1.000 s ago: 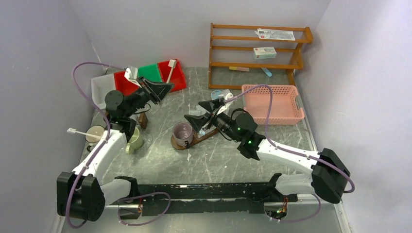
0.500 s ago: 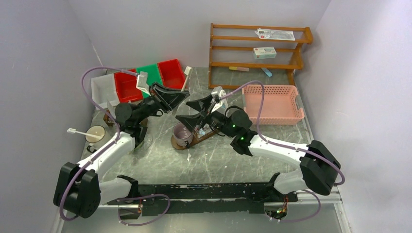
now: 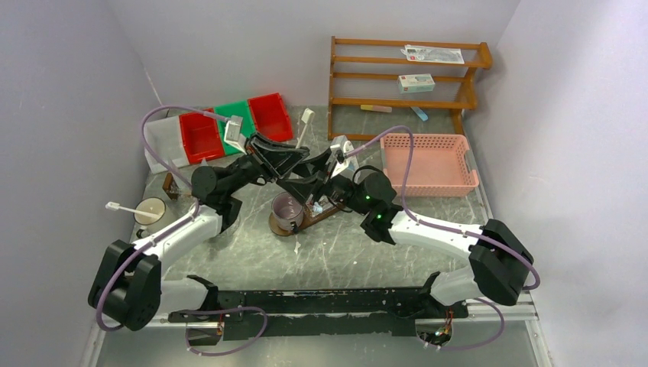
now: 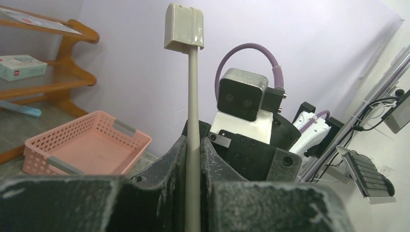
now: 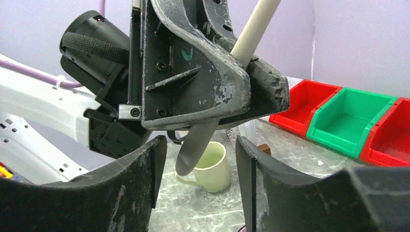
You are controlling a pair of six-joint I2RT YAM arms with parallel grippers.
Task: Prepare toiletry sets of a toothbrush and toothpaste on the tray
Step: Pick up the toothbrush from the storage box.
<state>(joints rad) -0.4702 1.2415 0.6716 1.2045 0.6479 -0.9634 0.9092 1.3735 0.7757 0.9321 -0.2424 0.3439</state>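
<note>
Overhead, left gripper (image 3: 294, 158): closed on the lower shaft of a white toothbrush (image 3: 305, 124), which leans up and away with its capped head on top.
Overhead, right gripper (image 3: 306, 176): faces the left one, nose to nose, above the grey surface (image 3: 252, 252).
Overhead, tray (image 3: 321, 216): dark brown, lying at a slant on the surface right below the two grippers.
Overhead, mug (image 3: 288, 210): upright on the tray's near-left end; the small pale item just beside it may be a tube, too blurred to be sure.
Overhead, cup (image 3: 150, 210): at the far left of the surface, well apart from the tray, with a second toothbrush (image 3: 122, 207) sticking out over its rim.
Overhead, surroundings: pink basket (image 3: 428, 160) to the right, wooden shelf (image 3: 405, 76) behind it, red and green bins at the back left.
Left wrist, left gripper (image 4: 193, 154): both fingers pressed tight on the toothbrush (image 4: 193, 87), shaft upright between them.
Left wrist, background: the right arm's camera block straight ahead, basket (image 4: 82, 150) to the left.
Right wrist, right gripper (image 5: 200, 159): jaws apart, with the toothbrush's handle end hanging between them and a gap on each side.
Right wrist, left gripper (image 5: 203, 82): just above, clamping the toothbrush (image 5: 256, 21).
Right wrist, beyond: pale green mug (image 5: 215, 166) on the surface, green bin (image 5: 355, 116) to the right.
</note>
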